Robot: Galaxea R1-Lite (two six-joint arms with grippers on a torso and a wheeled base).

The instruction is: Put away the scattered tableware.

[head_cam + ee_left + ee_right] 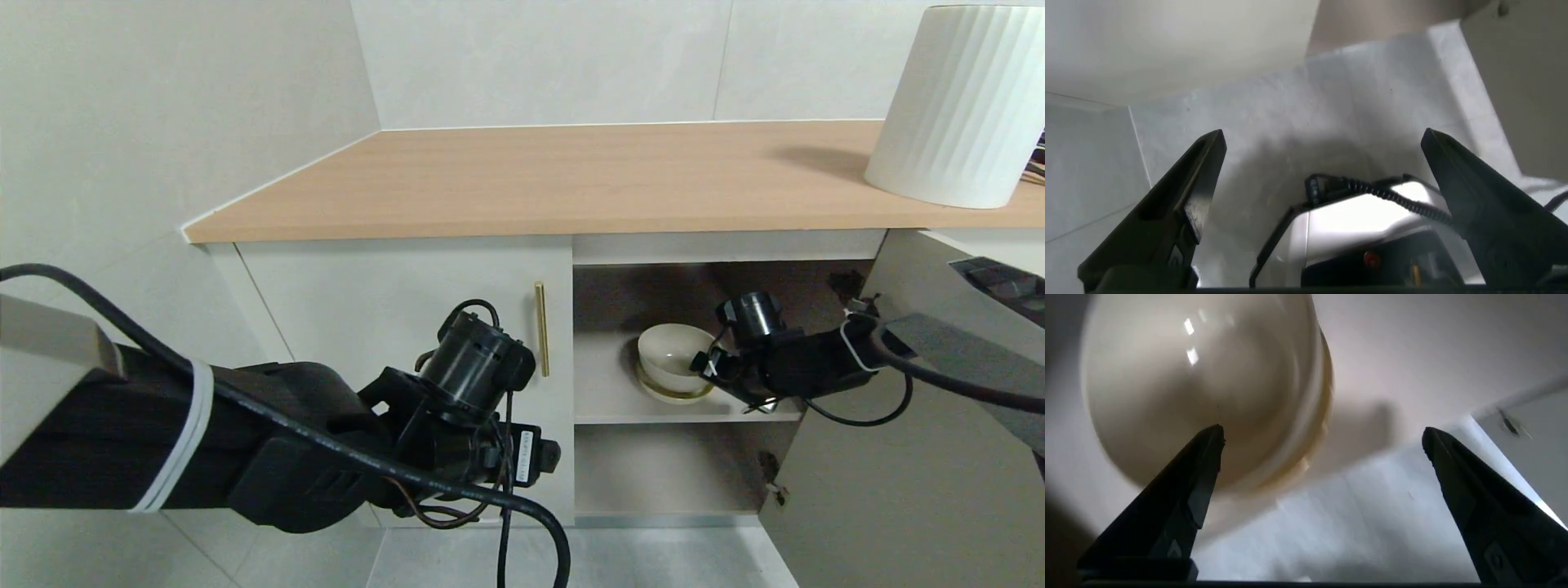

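Left gripper [1323,147] is hanging low over the floor, fingers spread, empty | right gripper [707,364] is sitting inside the open cabinet, fingers spread, empty, the farther arm | bowl [671,353] is resting on the upper shelf [604,396], just left of those fingers | right wrist view is showing it off-centre toward one finger; head view is showing a plate [669,395] beneath.

The head camera looks forward and down from above both arms, taking in the tabletop [531,180] and the open cupboard's shelf [604,404] at middle range. The right wrist camera sits close to that shelf, facing along the right tool [1321,434] at the bowl [1200,384], which the head view shares. The left wrist camera faces down past the left tool [1321,143] at the floor [1249,122].
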